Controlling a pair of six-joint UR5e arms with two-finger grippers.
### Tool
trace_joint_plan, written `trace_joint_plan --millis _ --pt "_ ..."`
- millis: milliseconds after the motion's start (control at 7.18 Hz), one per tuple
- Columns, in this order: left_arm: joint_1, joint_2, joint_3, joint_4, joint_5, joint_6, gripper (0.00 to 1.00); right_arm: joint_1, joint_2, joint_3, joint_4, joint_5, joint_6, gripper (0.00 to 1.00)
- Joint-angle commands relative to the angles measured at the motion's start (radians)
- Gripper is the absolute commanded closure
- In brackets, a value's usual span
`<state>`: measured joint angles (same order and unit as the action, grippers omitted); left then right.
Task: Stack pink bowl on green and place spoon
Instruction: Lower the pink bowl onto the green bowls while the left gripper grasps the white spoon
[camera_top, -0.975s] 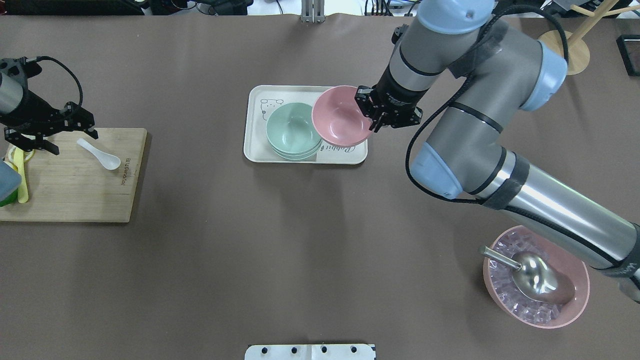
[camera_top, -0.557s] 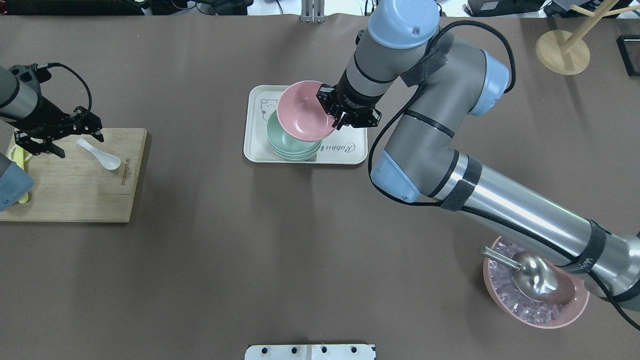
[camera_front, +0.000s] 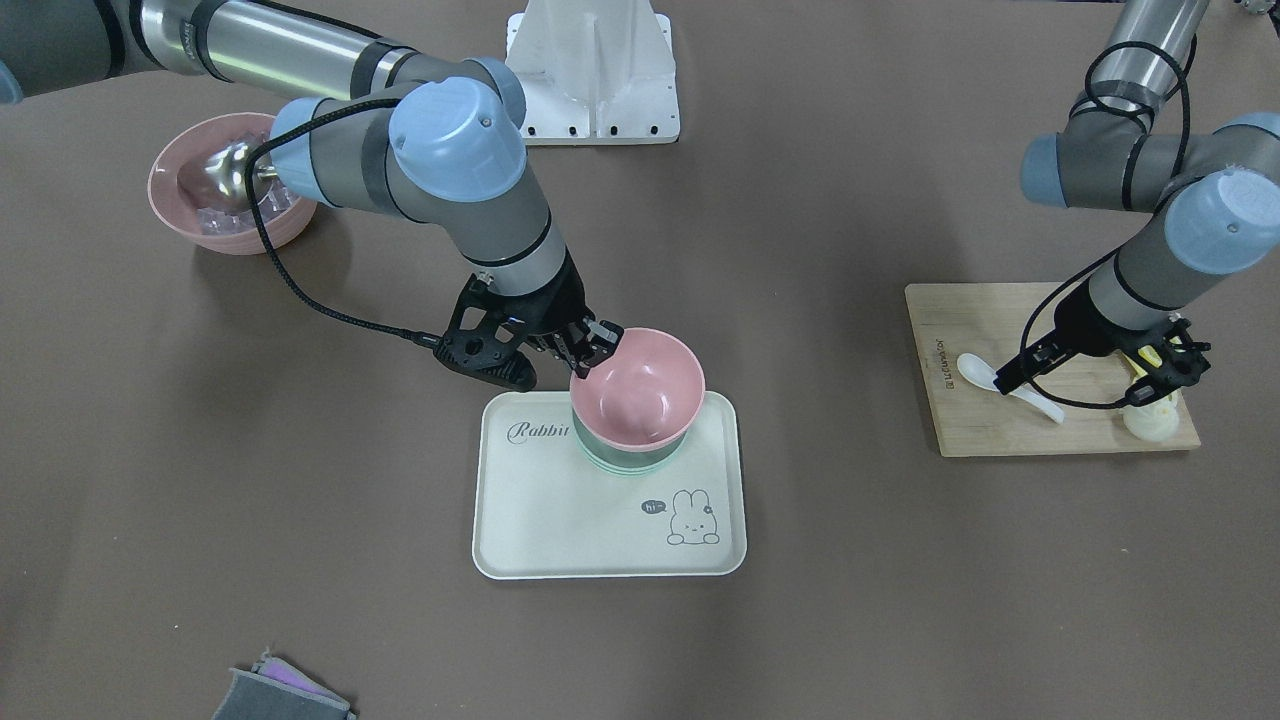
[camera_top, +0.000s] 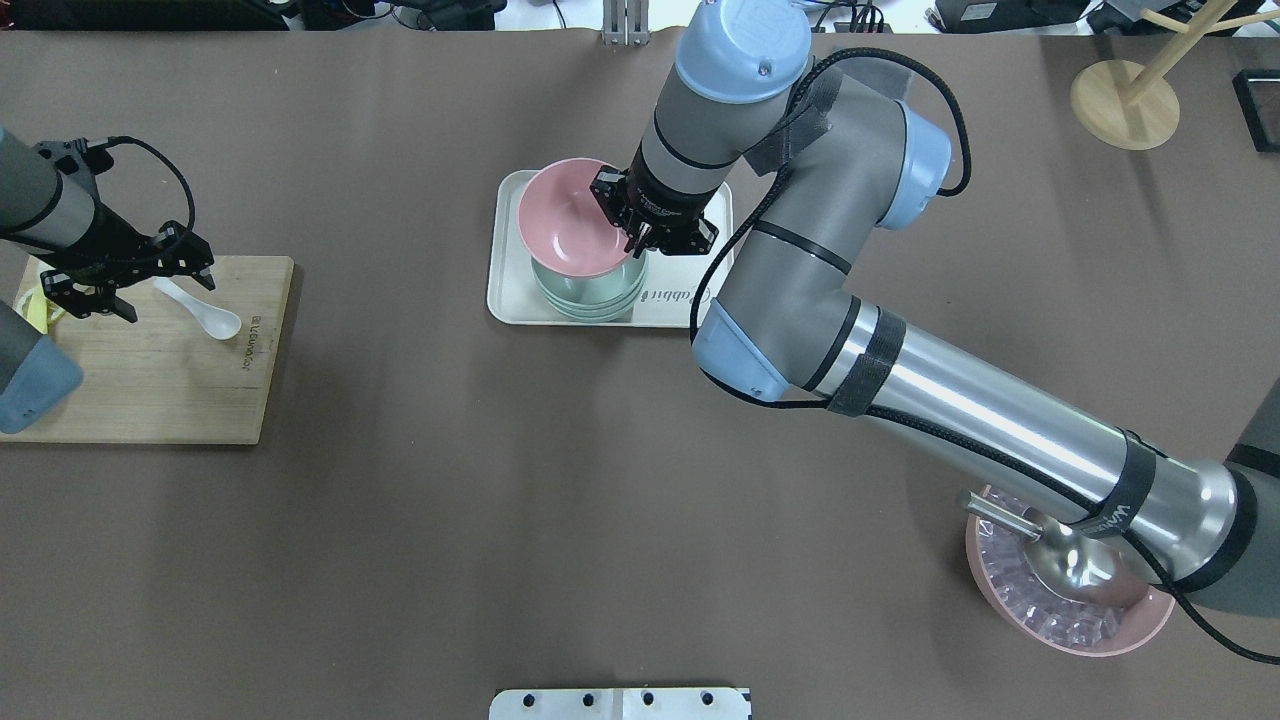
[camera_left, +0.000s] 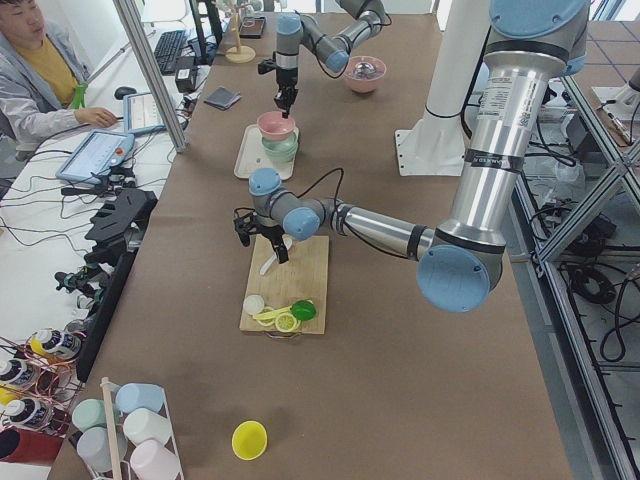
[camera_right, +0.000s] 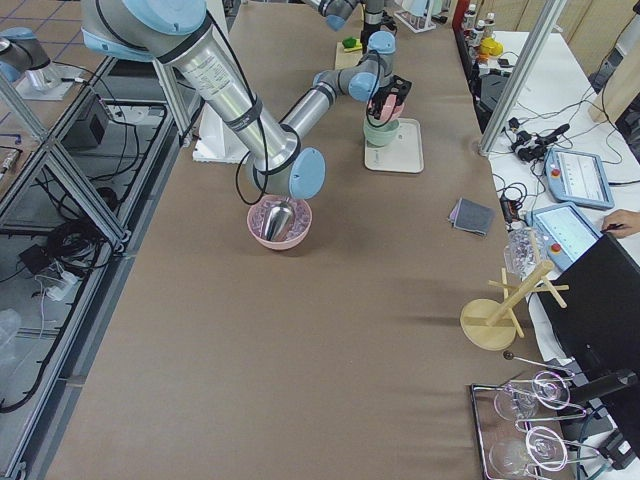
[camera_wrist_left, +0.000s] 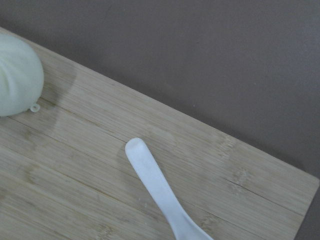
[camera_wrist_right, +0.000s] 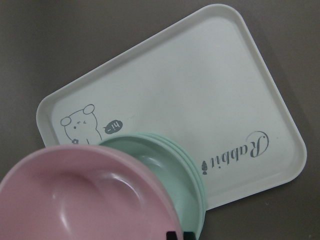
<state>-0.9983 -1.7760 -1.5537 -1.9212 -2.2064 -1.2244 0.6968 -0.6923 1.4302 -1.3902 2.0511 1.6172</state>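
Brown desk (camera_top: 400, 550), tray (camera_top: 505, 300) centre. Right claw (camera_top: 632, 238) grips pink bowl (camera_top: 565, 215) rim above green bowls (camera_top: 590, 300); release while off-centre could leave tilt, slide. Left claw (camera_top: 150, 290) wide over spoon (camera_top: 215, 320).

One tray (camera_top: 508, 295) carries seemingly three stacked green bowls (camera_top: 585, 297). Two pink: upper pink bowl (camera_top: 565, 220) above the tray, ice-filled pink bowl (camera_front: 240, 238) well away. One white spoon (camera_top: 205, 315), one board (camera_top: 170, 380), one scoop (camera_top: 1065, 580).

Overhead and front-facing views look steeply down from opposite sides, sharing tray (camera_top: 510, 285), wrist cameras close
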Motion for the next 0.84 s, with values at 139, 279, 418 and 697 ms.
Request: trace_joint_plan --millis 139,279,418,697 --pt "0.007 0.000 0.026 -0.001 0.001 -0.048 0.03 -0.003 0.007 -0.019 0.020 0.000 0.023 1.00" --pt "0.015 -0.005 0.035 -0.004 -0.002 -0.079 0.06 -0.003 0.008 -0.019 0.020 0.000 0.023 1.00" --pt "0.023 -0.047 0.052 0.001 0.001 -0.110 0.10 -0.003 0.008 -0.019 0.020 0.000 0.024 1.00" --pt "0.026 -0.057 0.076 -0.002 0.001 -0.109 0.18 -0.005 0.008 -0.019 0.020 0.000 0.023 1.00"
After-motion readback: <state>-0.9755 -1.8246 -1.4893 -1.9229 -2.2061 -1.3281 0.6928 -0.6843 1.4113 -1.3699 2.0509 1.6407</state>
